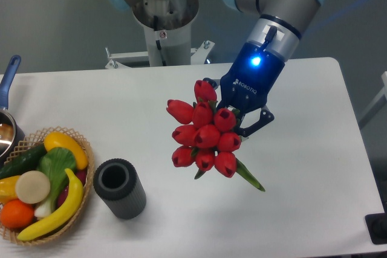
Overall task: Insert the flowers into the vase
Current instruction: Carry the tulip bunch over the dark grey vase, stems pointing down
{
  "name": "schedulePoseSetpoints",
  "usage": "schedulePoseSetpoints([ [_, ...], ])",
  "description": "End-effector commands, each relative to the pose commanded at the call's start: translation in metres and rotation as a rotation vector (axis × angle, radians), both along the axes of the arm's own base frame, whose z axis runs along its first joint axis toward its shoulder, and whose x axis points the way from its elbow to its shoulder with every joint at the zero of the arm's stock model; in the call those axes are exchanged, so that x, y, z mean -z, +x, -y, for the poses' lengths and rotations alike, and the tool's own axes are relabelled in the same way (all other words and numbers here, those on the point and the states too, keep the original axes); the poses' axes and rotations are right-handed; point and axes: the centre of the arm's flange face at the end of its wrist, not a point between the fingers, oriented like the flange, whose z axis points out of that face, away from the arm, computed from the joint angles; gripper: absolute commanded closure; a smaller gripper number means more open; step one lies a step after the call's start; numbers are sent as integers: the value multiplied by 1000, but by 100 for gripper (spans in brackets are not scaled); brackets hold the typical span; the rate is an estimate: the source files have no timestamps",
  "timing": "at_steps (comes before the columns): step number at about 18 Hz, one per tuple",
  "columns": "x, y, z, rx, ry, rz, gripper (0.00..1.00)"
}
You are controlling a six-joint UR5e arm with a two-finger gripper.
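2 things matter most, and they sit well apart. Far on the left is a basket of toy fruit, with a pan at the table edge behind it. Just to the right of the basket stands the vase, close by it. It is dark and ribbed, and its round mouth faces up, with nothing in it. Go right and up, and you come to the flowers, a tight red bunch held in the air above the table. The buds point toward the camera, and 1 green leaf sticks out low and to the right. Behind the bunch is the gripper. Its fingers look closed on the stems, but the buds hide the hold itself. So the vase lies down and to the left of the gripper. I think the arm must carry the bunch that way next. It must then turn the stems down over the open mouth before it can lower them in.
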Motion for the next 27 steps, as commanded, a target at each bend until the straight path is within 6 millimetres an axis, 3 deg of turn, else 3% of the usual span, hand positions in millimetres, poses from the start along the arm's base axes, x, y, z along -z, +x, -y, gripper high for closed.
schedulePoseSetpoints([
  [8, 10, 33, -50, 132, 68, 12, 69],
  [14, 12, 54, -64, 276, 240, 112, 69],
  [21, 13, 74, -67, 382, 378, 237, 69],
  [27, 29, 98, -94, 439, 367, 274, 69],
])
